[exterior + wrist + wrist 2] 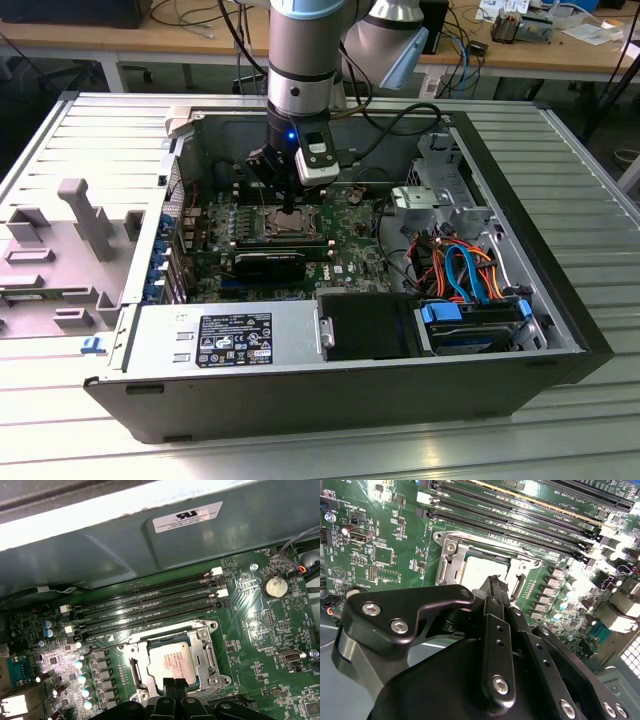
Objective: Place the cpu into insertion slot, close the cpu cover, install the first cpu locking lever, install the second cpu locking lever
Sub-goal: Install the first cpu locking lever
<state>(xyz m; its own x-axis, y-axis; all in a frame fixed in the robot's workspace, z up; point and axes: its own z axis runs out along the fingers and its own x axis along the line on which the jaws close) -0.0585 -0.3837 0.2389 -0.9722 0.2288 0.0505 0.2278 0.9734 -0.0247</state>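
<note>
a: exterior view, what is there?

b: an arm [300, 60] reaches straight down into an open case [560, 330] lying on its side. its gripper [288, 207] hangs just above the cpu [286, 223], which lies flat in the slot [310, 232] on the green board [355, 225]. the chip is directly under the tips, not off to a side.

a: second wrist view?

b: looking down along the gripper [496, 582]. its two black fingers [492, 610] meet at the tips, clenched, with nothing between them. just past the tips lies the pale cpu [477, 570], framed by the silver cover [451, 560], which lies down over its edges. memory slots [520, 515] run beyond, parallel to the slot's far edge.

a: first wrist view?

b: the cpu [172, 657] sits between the gripper [174, 685] and the memory slots [145, 605], with the tips right at its near edge. the chip is square, so it has no long axis. the cover [207, 655] lies flat around it.

a: surface and room?

b: the chip's top is flat, dull metal. capacitors [82, 677] stand near one side, and the case wall rises past the memory slots. straight above looks open. whether the levers are latched, i cannot tell.
</note>
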